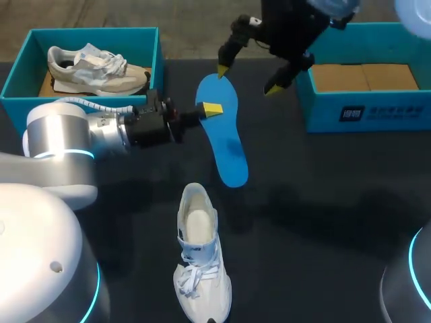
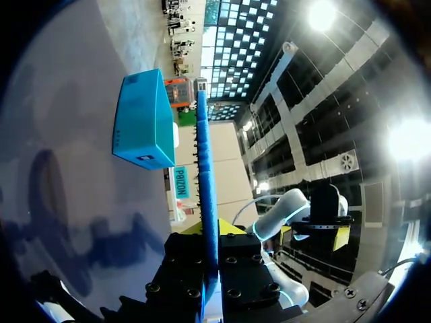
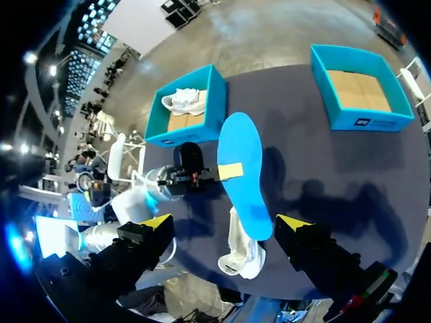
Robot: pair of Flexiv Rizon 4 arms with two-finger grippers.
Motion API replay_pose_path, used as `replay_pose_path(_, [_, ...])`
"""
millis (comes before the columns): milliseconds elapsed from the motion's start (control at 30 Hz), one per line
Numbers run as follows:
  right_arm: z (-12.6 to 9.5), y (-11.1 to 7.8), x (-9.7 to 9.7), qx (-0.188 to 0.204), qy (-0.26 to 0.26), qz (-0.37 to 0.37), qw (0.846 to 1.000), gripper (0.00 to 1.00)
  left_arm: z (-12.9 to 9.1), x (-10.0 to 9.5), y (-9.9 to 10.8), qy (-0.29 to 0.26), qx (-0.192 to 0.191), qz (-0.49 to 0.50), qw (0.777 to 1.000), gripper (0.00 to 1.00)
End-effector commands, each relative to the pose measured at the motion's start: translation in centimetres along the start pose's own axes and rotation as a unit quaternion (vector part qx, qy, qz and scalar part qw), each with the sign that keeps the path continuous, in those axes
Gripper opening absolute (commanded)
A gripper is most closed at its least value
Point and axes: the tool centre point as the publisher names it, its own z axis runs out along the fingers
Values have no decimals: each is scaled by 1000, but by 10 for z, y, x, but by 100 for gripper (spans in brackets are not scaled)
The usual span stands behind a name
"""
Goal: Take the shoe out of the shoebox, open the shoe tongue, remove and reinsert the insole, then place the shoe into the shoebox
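**A:** Blue foam insole (image 1: 225,141), where's it at rn?

**B:** Up off the table (image 1: 323,202), btwn the two boxes and beyond the white shoe (image 1: 199,269). Left gripper (image 1: 207,110) has it pinched by one long edge, fingers on both faces. Right gripper (image 3: 225,222) hangs above, fingers spread wide, nothing in them.

**A:** How'll it handle?

**B:** Light and thin, I'd say. Edge-on in the left wrist view it's just a narrow strip. Prob. bendy too, so with one side pinch the free end may sag or twist. Foam shouldn't be slippery and it's not fragile, but a hard squeeze could crease it.

**A:** Best place to hold for reinserting?

**B:** IMO at one end, across the flat faces, so the other end can feed into the shoe's mouth first. The present mid-edge hold is OK for carrying, less so for steering.

**A:** And the shoe?

**B:** Stands on its sole, opening up, laces toward the near edge. Soft upper, so it prob. needs steadying while the insole goes in.

**A:** Room to move?

**B:** Open dark table to the right of the shoe, up to the empty shoebox (image 1: 367,94) at far right. Left side's tighter: the left arm lies across it, and the far-left box (image 1: 13,84) holds a second shoe (image 1: 94,67). Watch the box walls and the near table edge by the toe.
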Motion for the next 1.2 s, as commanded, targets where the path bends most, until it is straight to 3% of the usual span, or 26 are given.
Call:
replay_pose_path(33, [1,-1,-10,3,214,5,977,100,-3,0,0,1,-4,0,1000,0])
replay_pose_path(400, [11,1,-23,17,307,32,951,100,-6,3,-1,9,-10,8,1000,0])
replay_pose_path(567, [14,0,-28,23,323,45,945,100,-9,6,0,17,-18,34,999,0])
replay_pose_path(967, [18,-1,-38,36,399,63,914,100,-26,33,5,46,-40,150,987,0])
replay_pose_path(1200, [19,-1,-43,42,421,66,904,100,-35,48,11,66,-55,232,969,0])
